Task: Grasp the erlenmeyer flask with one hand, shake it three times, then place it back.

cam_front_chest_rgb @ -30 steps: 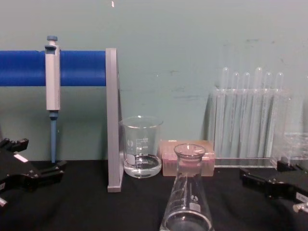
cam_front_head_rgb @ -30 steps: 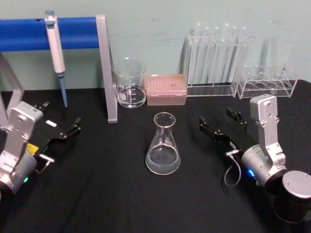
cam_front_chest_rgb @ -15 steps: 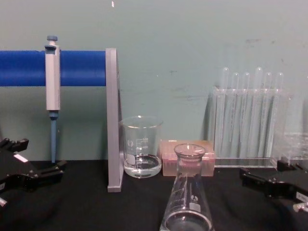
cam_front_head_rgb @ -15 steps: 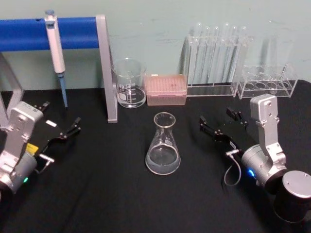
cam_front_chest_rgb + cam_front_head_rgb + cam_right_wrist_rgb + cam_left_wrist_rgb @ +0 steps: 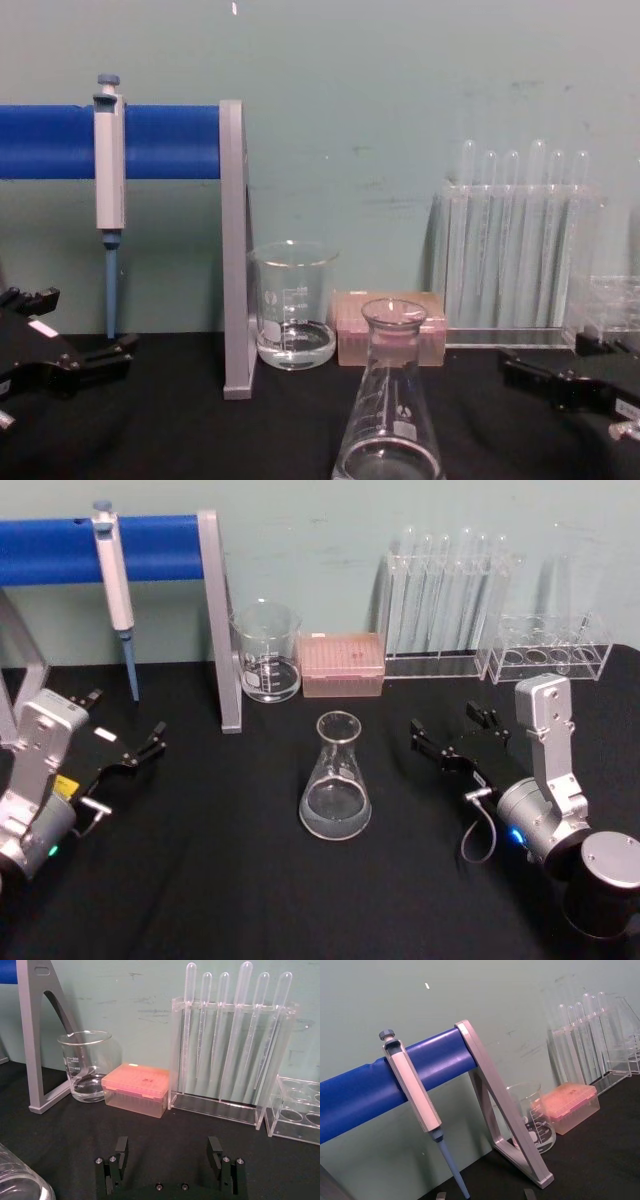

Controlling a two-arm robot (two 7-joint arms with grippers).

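Head view: nothing has moved since before; the flask [image 5: 336, 780] stands upright between the left gripper [image 5: 126, 730] and right gripper [image 5: 455, 725], both spread apart, holding nothing.

The left gripper [image 5: 125, 745] rests low over the table [image 5: 200, 880] at the table's left side, jaws spread and holding nothing, its silver wrist tilted behind it. The right gripper [image 5: 455, 735] sits low at the table's right side, jaws apart and empty, its fingers [image 5: 121, 1152] above the black surface. A grey cable loops from its wrist.
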